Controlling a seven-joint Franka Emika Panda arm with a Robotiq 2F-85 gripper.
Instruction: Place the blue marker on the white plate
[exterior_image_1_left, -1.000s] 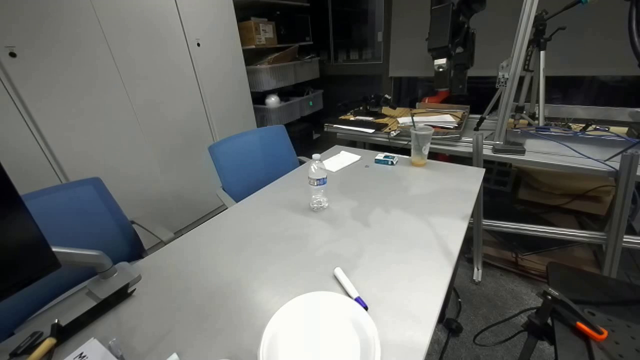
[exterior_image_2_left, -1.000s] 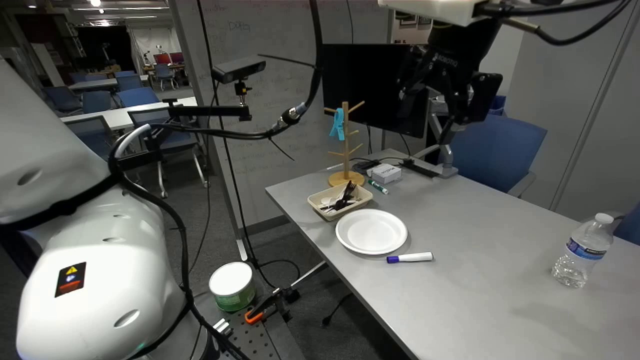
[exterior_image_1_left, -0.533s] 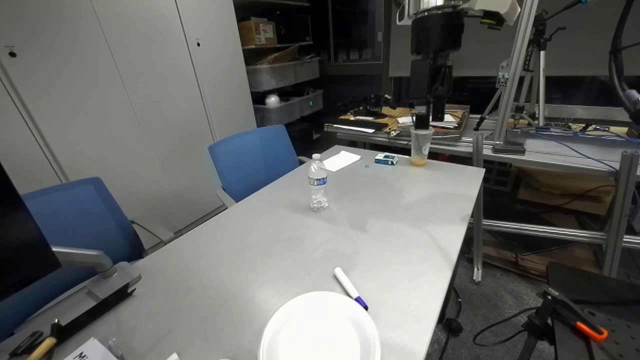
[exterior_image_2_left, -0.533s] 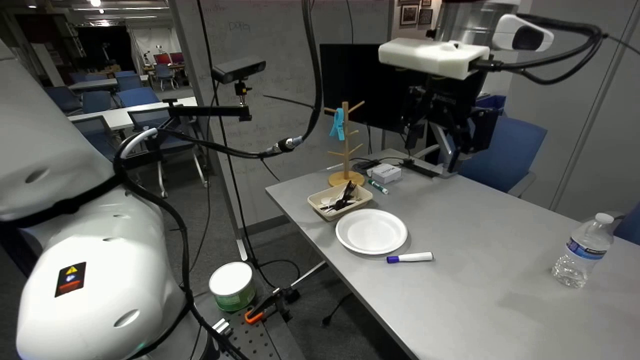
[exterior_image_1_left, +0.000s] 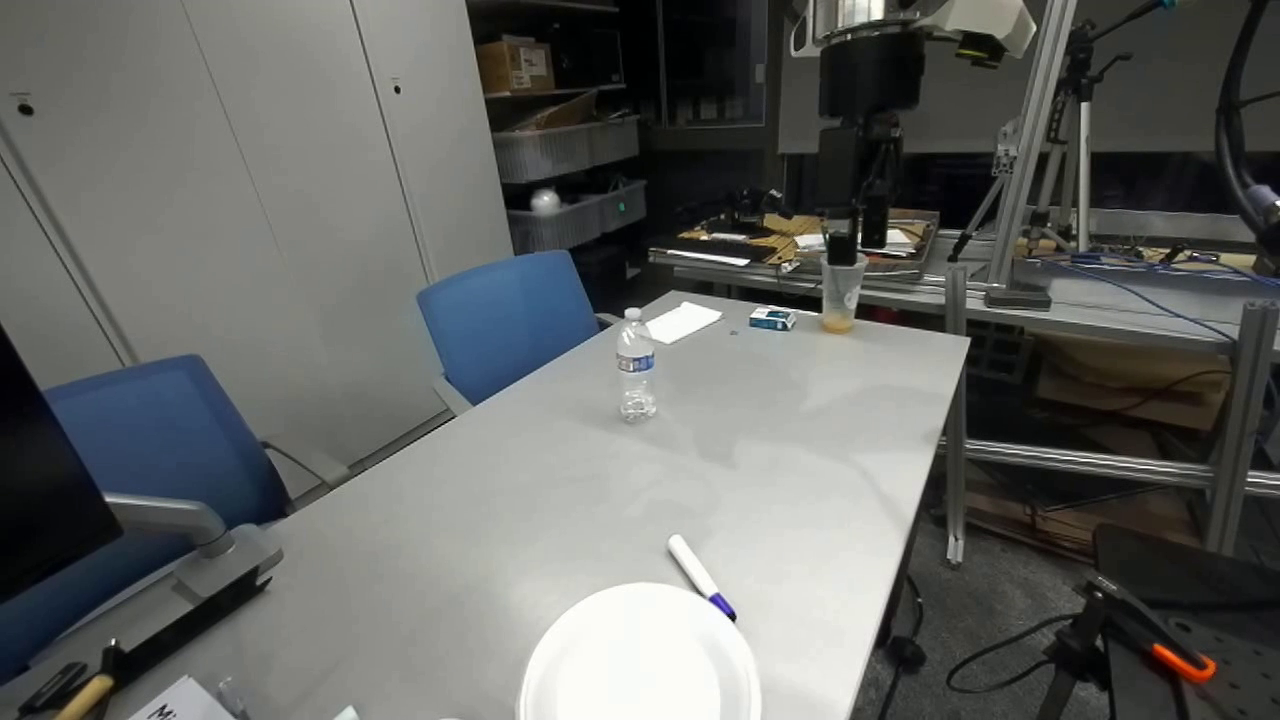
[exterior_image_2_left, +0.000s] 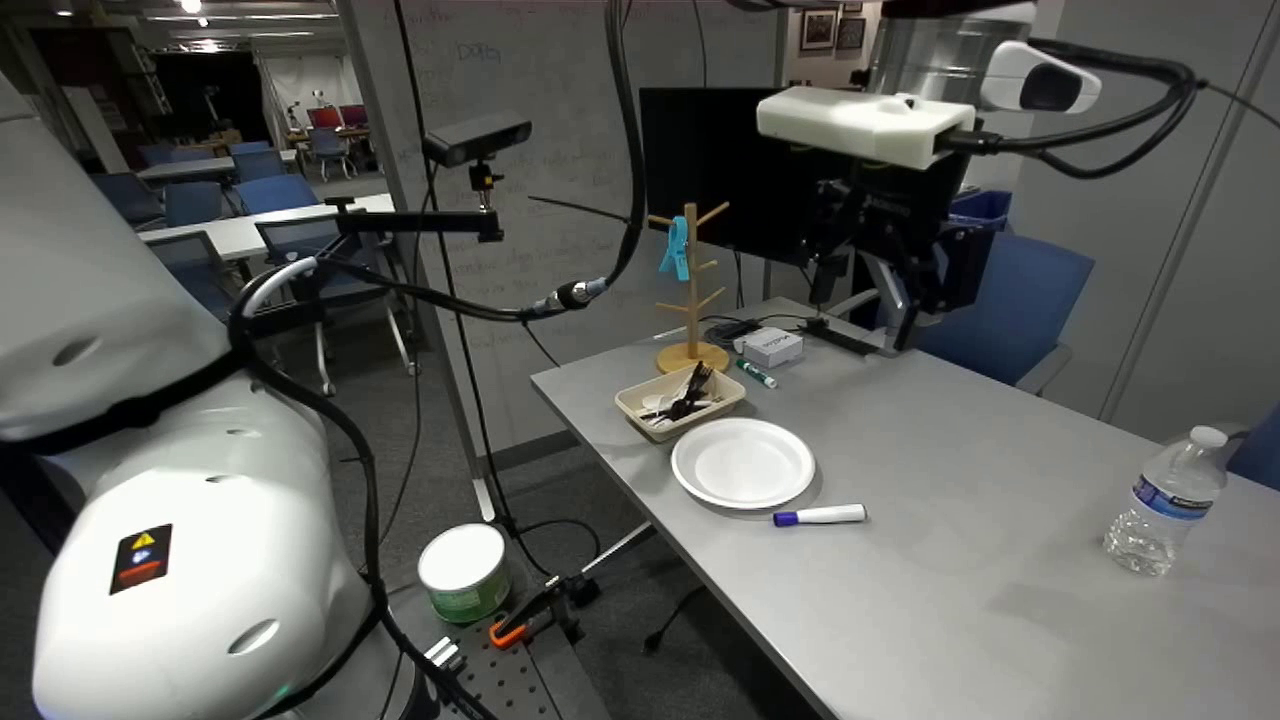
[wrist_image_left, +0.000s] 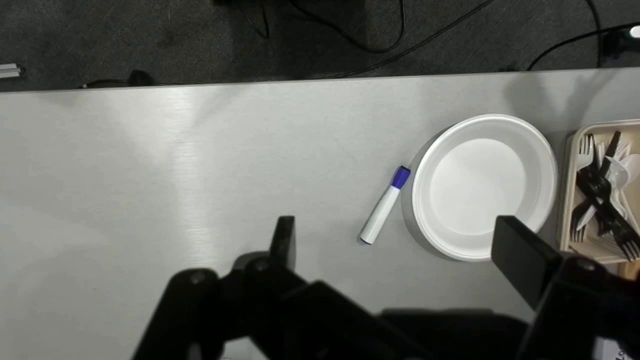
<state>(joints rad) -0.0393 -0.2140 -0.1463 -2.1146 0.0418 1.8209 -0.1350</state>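
Note:
The blue marker (wrist_image_left: 382, 212) lies on the grey table, white barrel with a dark blue cap; it also shows in both exterior views (exterior_image_1_left: 700, 578) (exterior_image_2_left: 825, 515). The white plate (wrist_image_left: 477, 187) sits on the table close beside the marker's cap end, apart from it, and shows in both exterior views (exterior_image_1_left: 640, 660) (exterior_image_2_left: 743, 465). My gripper (wrist_image_left: 395, 225) is open with nothing between its fingers. It points down, well above the table, as both exterior views (exterior_image_1_left: 857, 248) (exterior_image_2_left: 865, 310) show. In the wrist view its right finger covers part of the plate's rim.
A tray of cutlery (exterior_image_2_left: 680, 402) stands beside the plate. Behind it are a wooden peg stand (exterior_image_2_left: 692, 300), a green marker (exterior_image_2_left: 756, 374) and a white box (exterior_image_2_left: 770, 347). A water bottle (exterior_image_1_left: 636, 368) stands farther along the table. A cup (exterior_image_1_left: 843, 292) stands near the table's end.
Over the last second my gripper has come down and turned from tilted to pointing straight down; in the last half second it barely moves. The marker and plate have not moved.

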